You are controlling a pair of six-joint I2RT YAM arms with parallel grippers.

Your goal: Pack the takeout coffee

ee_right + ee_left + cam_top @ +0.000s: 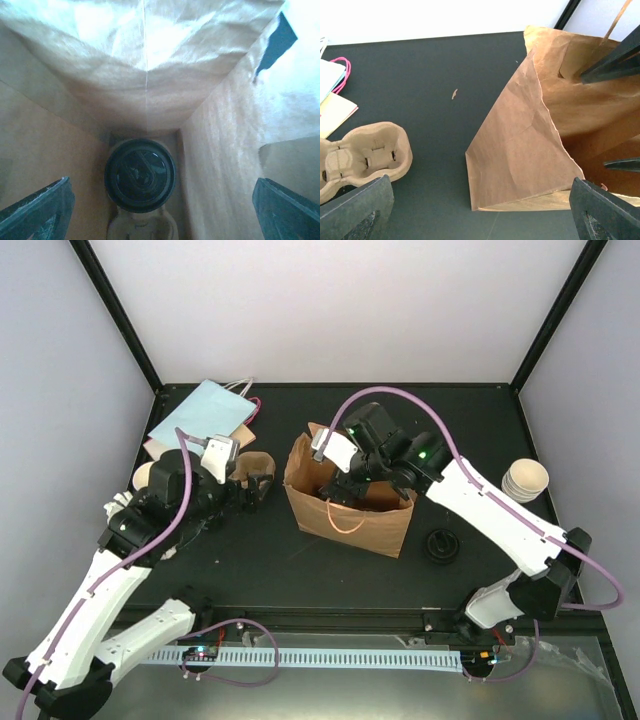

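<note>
The right claw (pixel 161 200) hangs inside the brown bag (pixel 145 75) with its fingers spread wide and nothing between them. Straight below it, a takeout coffee cup (pixel 140 175) stands in a pulp cup carrier inside the bag with its black lid on, against the wall farthest from the claw and clear of both fingers. The step in hand looks like the retreat from the bag. To do it well, the claw should rise straight up along the bag's centre, since the paper walls sit close on either side and a sideways drift could drag the bag or tip the cup. Any swing away should wait until the fingertips are above the rim. Outside the bag, the left claw (pixel 480 210) hovers over the tabletop (pixel 250 560), also wide open and empty. The bag's corner is just ahead of it on its right and a pulp cup carrier (pixel 365 157) is near its left finger, so it could steady the bag if the paper lifts. Farther out on the right claw's side, a round black lid (pixel 441 545) lies beside the bag, with a stack of paper cups (pixel 525 480) beyond it. These are probably next to be packed.
</note>
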